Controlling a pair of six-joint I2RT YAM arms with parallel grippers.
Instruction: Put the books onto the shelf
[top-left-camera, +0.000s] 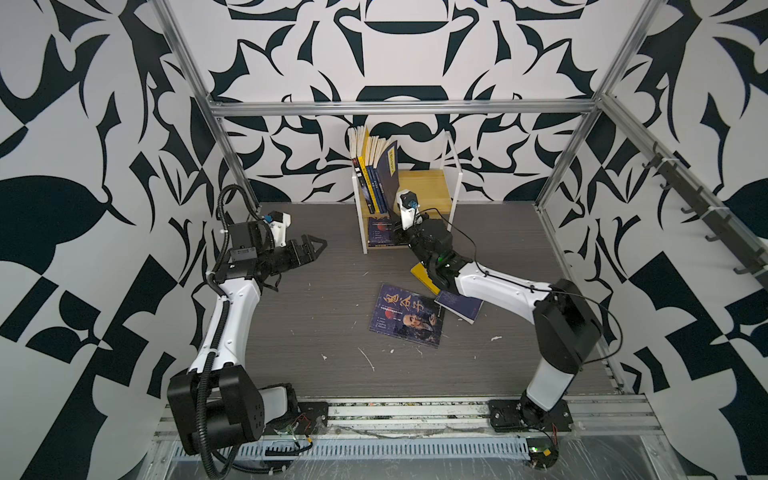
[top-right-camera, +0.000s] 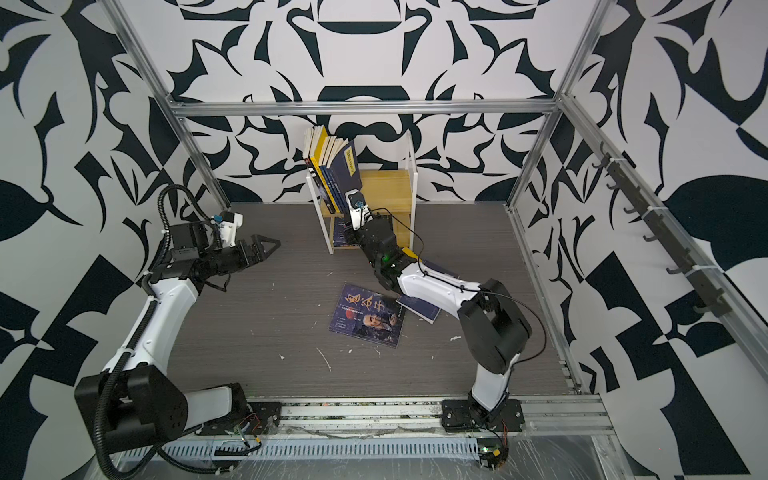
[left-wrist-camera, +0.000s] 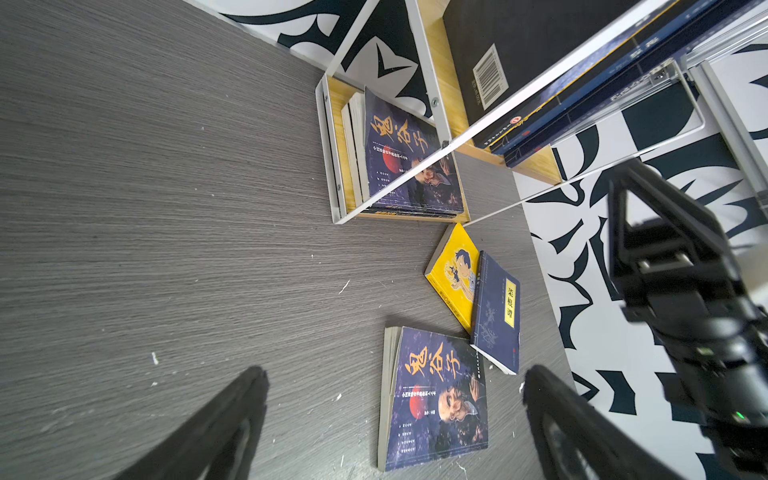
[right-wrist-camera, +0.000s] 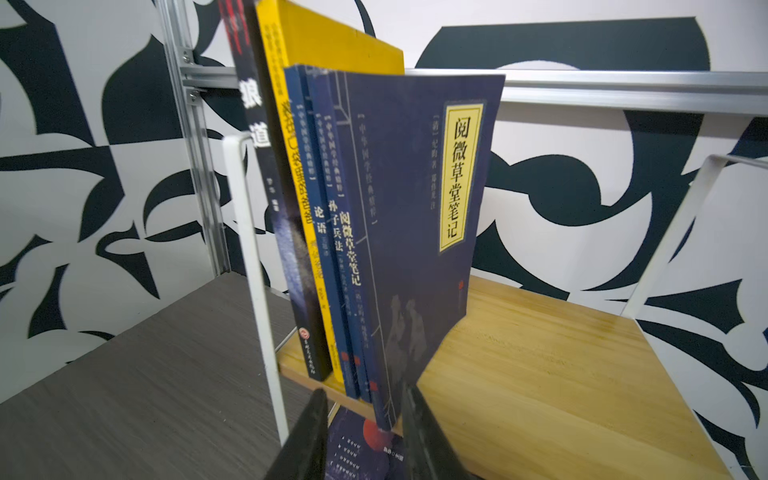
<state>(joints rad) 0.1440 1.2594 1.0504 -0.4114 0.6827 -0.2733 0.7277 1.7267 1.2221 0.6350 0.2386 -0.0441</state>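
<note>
Grey wood-grain table (top-left-camera: 316, 316), enclosed by black-and-white patterned walls (top-left-camera: 124, 124).

Left claw (top-left-camera: 318, 245): at 9 o'clock, above the table, jaws spread wide, holding nothing.

Shelf (top-left-camera: 428, 183): at 12 o'clock, against the back wall. A row of books (top-left-camera: 376, 166) stands on the upper tier and more books (top-left-camera: 379, 232) on the lower.

Right claw (right-wrist-camera: 365, 399): at the upper tier's front edge. Its jaws are partly apart, straddling the bottom corner of the end navy book (right-wrist-camera: 415, 228), with a gap at one finger, so it is released.

Three loose books (top-left-camera: 407, 316) lie flat at the right claw's 6 o'clock.

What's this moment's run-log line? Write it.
left pincer: open, above table | right pincer: open, astride navy book on shelf top tier | unshelved: portrait book, yellow book, flat navy book
</note>
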